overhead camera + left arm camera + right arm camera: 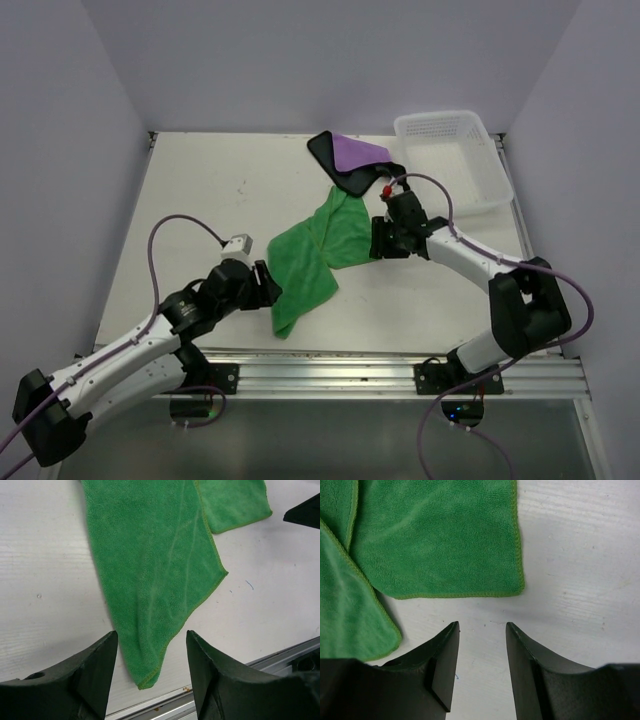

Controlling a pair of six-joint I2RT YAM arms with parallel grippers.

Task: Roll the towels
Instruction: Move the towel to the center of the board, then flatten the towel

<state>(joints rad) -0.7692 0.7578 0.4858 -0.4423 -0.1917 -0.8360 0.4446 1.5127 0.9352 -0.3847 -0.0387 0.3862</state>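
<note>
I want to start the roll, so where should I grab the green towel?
Grip the towel at its pointed near corner, likely from the near side with the left gripper: that corner lies flat, right between the open jaws.

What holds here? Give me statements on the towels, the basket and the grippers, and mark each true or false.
1. The green towel lies unrolled on the table. True.
2. The purple towel is in the basket. False: it lies on the table beside the basket.
3. The right gripper grips the green towel. False: its jaws stand apart over bare table, just off the towel's edge.
4. The left gripper is open, by a corner of the green towel. True.
</note>
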